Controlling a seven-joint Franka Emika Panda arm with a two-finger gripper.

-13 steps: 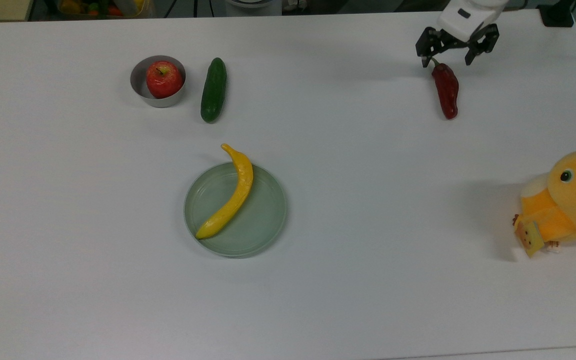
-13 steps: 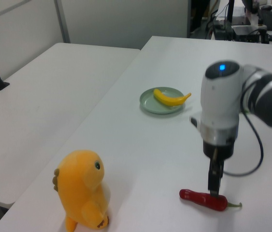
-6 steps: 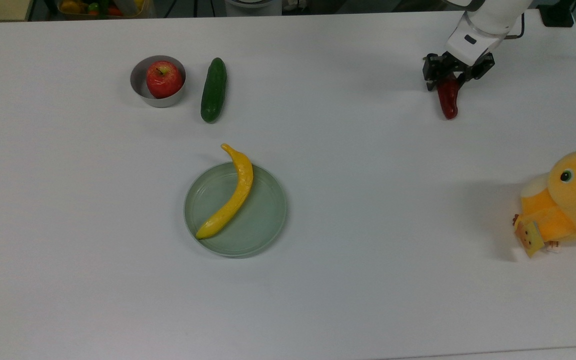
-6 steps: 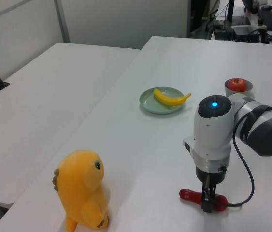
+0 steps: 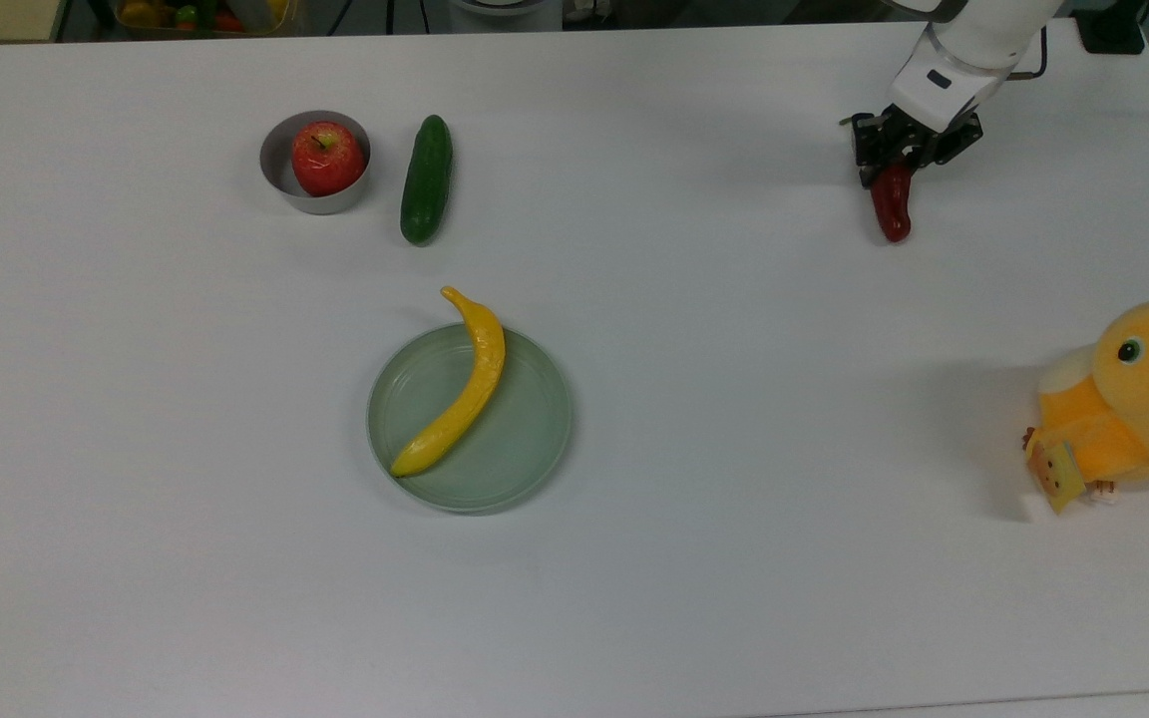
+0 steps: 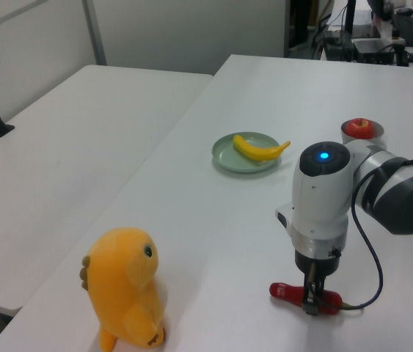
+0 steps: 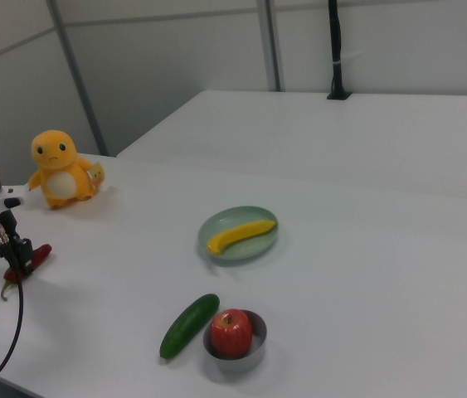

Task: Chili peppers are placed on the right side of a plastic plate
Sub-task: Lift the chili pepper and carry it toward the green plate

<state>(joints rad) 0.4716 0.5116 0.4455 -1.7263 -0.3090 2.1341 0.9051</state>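
- Top view: the gripper (image 5: 896,165) sits down over the stem end of the chili (image 5: 891,202), near the table's far right corner as the top view shows it. Jaws look drawn in against the chili's upper body, clamped on it as far as I can judge. Red tip pokes out below the fingers.
- Top view: plate (image 5: 525,454) is well apart from the chili, toward the table's middle. A banana (image 5: 465,392) lies slantwise across the plate, leaving bare plate on the top view's right.
- Top view: apple (image 5: 327,158) in a metal bowl (image 5: 280,184), cucumber (image 5: 426,179) just beside it; plush toy (image 5: 1128,399) at the top view's right edge.
- Left view: gripper (image 6: 311,303) stands upright over the chili (image 6: 287,292), which lies flat on the table (image 6: 213,220); jaws straddle its body near the green stem.
- Right view: chili (image 7: 36,254) low at the right view's left edge, gripper (image 7: 17,259) on it, plate (image 7: 216,221) well apart.
- Handling, as a judgement: the chili looks light, glossy and likely slick, tapered; a hold off-centre near the stem may let the long end droop or swivel. Gripping the thicker middle would steady it.
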